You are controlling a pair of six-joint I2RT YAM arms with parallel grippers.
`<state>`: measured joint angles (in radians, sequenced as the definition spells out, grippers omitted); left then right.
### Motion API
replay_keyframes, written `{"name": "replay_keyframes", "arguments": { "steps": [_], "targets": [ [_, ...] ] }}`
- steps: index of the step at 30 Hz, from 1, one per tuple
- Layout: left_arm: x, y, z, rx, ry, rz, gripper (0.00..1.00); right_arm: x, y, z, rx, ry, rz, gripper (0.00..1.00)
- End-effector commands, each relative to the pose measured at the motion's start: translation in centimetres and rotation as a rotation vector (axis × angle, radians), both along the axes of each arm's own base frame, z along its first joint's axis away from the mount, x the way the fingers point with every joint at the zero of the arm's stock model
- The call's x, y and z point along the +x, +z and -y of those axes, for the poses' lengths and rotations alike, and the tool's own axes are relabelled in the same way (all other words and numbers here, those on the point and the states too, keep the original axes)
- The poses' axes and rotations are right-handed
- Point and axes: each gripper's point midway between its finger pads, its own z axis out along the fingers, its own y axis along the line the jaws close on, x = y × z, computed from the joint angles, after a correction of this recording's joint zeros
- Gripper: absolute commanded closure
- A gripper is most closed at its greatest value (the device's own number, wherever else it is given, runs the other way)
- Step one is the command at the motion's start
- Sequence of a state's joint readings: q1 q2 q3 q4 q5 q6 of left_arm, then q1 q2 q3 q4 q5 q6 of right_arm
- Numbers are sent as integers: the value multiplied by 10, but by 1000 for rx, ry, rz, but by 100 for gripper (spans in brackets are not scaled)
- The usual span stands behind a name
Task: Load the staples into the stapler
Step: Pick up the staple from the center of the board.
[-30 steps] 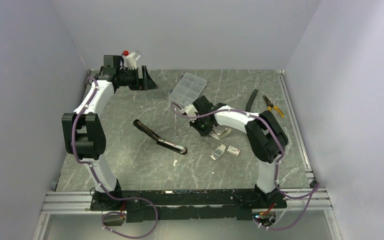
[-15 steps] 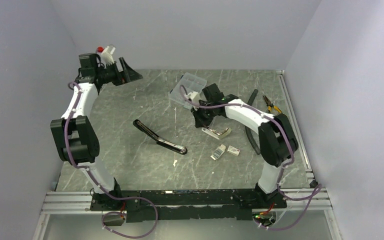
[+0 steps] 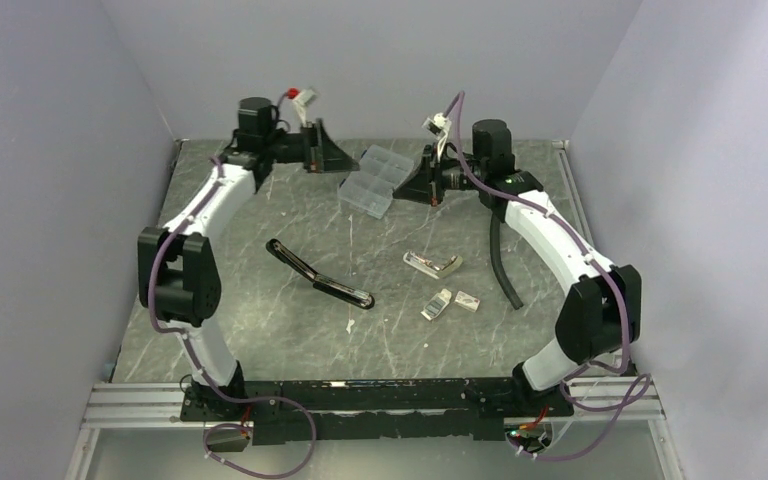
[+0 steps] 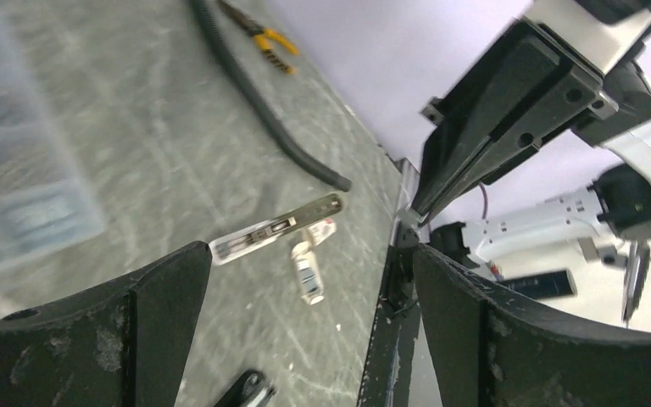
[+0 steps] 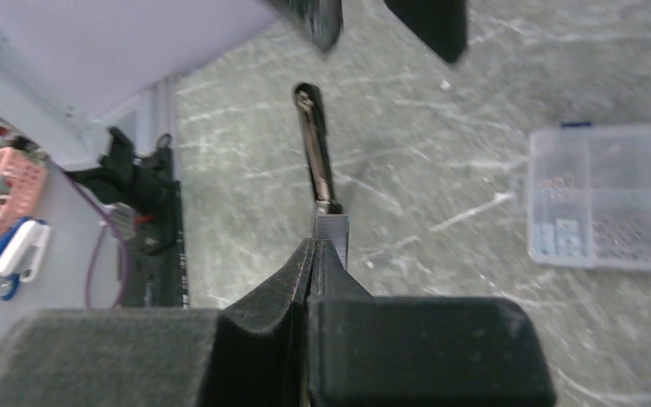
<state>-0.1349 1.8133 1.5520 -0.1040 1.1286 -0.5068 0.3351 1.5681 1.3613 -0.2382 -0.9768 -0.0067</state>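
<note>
A short, ribbed, silvery strip of staples (image 5: 332, 227) was pinched at the tips of the right gripper (image 5: 312, 244), jaws pressed together on it, high near the back of the table (image 3: 260, 330). A second before, this gripper had been low over the angled silvery metal piece (image 3: 433, 263). The left gripper (image 4: 305, 280), spread wide and empty, had swung in from the back left corner. The slim black stapler (image 3: 320, 283) lay splayed open on the marbled grey surface
</note>
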Motion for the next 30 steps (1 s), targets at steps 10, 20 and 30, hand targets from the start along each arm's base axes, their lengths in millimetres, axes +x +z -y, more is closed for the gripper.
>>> {"name": "replay_keyframes", "arguments": {
  "steps": [10, 20, 30],
  "targets": [
    [-54, 64, 85, -182, -138, 144, 29, -30, 61, 6, 314, 83, -59, 100],
    [-71, 60, 96, -274, -163, 172, 37, -23, 63, 13, 387, 24, -100, 100],
    [-77, 68, 98, -337, -173, 212, 50, -12, 56, 18, 420, -32, -138, 100]
  ]
}}
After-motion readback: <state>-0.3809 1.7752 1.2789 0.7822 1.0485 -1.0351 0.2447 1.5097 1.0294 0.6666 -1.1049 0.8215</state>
